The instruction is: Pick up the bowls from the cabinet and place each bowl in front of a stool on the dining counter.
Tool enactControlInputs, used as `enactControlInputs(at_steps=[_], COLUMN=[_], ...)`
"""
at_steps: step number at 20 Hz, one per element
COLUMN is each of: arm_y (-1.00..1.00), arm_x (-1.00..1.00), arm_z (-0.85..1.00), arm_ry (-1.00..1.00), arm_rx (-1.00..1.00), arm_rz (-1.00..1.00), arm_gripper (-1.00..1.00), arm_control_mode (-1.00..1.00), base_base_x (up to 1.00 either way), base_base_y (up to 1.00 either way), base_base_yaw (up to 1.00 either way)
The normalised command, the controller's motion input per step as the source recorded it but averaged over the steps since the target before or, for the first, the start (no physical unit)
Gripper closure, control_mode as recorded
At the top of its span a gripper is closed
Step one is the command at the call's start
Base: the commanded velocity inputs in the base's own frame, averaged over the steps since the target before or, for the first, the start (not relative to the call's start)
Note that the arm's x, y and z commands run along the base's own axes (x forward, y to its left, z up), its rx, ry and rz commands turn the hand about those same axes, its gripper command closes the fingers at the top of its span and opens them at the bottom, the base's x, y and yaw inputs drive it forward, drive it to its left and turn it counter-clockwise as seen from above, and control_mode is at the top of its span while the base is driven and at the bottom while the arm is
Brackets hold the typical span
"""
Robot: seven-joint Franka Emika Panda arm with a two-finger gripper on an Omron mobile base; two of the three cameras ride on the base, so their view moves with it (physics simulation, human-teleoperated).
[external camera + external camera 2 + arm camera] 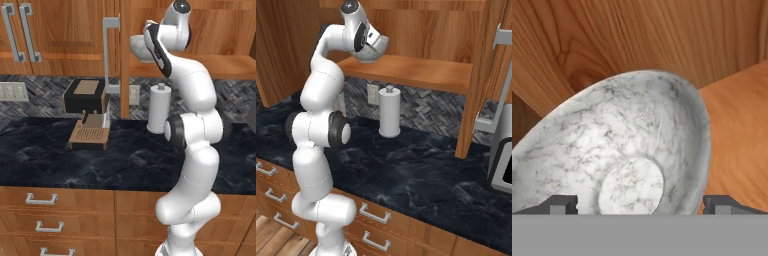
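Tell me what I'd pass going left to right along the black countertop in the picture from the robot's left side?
Coffee machine → open cabinet door seen edge-on → paper towel roll → the robot's white arm.

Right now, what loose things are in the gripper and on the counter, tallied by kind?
Bowls: 1, speckled grey-white bowl held in the gripper
Paper towel rolls: 1
Coffee machines: 1
Microwaves: 1, partly in frame
Total: 4
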Motion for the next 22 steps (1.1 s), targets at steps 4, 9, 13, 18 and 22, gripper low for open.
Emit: enactControlInputs(at_steps=[4, 9, 13, 18, 22], arm_y=[0.00, 0.00, 0.00, 0.00, 0.00], arm_x=[0.17, 0.06, 0.02, 0.00, 0.00], arm_z=[-0.11, -0.10, -0.08, -0.04, 0.00], arm_ry=[0.06, 0.08, 0.13, 0.03, 0.00], arm_rx=[0.00, 0.00, 0.00, 0.00, 0.00], arm_rz=[-0.06, -0.08, -0.10, -0.03, 0.00], arm_gripper=[-1.00, -1.00, 1.00, 1.00, 1.00], arm_control_mode=[-1.00, -1.00, -1.00, -1.00, -1.00], base_base_x=[0.00, 0.00, 0.00, 0.00, 0.00], base_base_y=[0.00, 0.00, 0.00, 0.00, 0.00], base_base_yaw=[0.00, 0.00, 0.00, 0.00, 0.00])
